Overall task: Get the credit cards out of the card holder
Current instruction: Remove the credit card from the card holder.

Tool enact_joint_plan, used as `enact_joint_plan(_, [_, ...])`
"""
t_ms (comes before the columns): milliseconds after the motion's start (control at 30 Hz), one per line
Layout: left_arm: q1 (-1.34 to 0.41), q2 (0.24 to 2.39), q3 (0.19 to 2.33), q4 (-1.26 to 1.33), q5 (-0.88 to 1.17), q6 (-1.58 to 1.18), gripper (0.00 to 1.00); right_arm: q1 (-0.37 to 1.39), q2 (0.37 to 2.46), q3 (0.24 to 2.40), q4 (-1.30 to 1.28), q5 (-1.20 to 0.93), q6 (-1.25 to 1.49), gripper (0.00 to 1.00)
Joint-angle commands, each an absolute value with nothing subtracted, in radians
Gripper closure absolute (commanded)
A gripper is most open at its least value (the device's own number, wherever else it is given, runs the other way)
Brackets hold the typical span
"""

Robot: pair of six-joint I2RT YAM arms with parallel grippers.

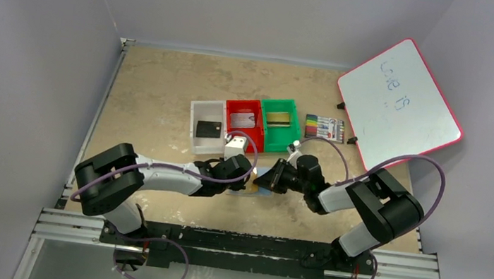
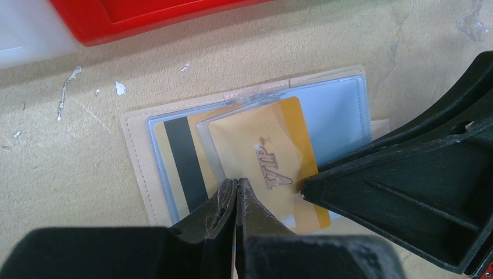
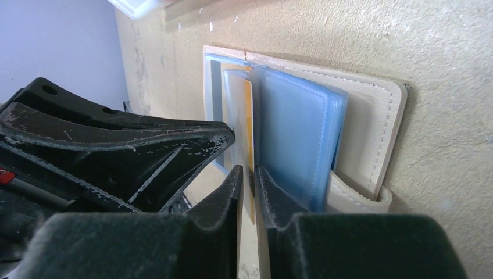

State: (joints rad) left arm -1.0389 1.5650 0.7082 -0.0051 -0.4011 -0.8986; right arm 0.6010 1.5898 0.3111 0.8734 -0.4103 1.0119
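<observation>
Near the table's middle, one open card holder (image 2: 135, 168) holds two cards: a gold VIP card (image 2: 256, 145) and a black-striped card (image 2: 180, 157). The left gripper (image 2: 236, 186) is pressed closed, on what is unclear; the right gripper (image 3: 249, 174) nips the gold VIP card.

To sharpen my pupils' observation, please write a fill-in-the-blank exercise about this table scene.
The gold card bears the letters ____. Of the three bins in a row, the middle bin is ____. The wallet lies ____ on the table. The marker pack sits between the green bin and the ____.
Missing words: VIP; red; open; whiteboard.
</observation>
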Motion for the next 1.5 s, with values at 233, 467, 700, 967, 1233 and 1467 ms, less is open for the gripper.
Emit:
enact_joint_plan(233, [-1.045, 1.559, 0.667, -0.064, -0.408, -0.893, 1.0, 0.594, 1.552, 0.308, 0.924, -0.417, 1.028, 0.95])
enact_joint_plan(467, [-1.046, 1.555, 0.666, -0.075, -0.416, -0.888, 1.0, 0.581, 1.512, 0.282, 0.901, -0.387, 1.035, 0.98])
enact_joint_plan(700, [-1.046, 1.555, 0.665, -0.08, -0.42, -0.887, 1.0, 0.563, 1.478, 0.28, 0.844, -0.38, 1.011, 0.98])
enact_joint_plan(967, [-1.045, 1.516, 0.663, -0.08, -0.425, -0.883, 1.0, 0.538, 1.235, 0.341, 0.502, -0.255, 0.868, 1.0])
enact_joint_plan(1233, [-1.047, 1.389, 0.664, 0.008, -0.4, -0.877, 0.8, 0.536, 0.941, 0.386, 0.376, -0.235, 0.648, 1.0])
enact_joint_plan(1467, [-1.047, 1.226, 0.635, 0.012, -0.457, -0.878, 0.66, 0.537, 0.794, 0.364, 0.403, -0.238, 0.452, 1.0])
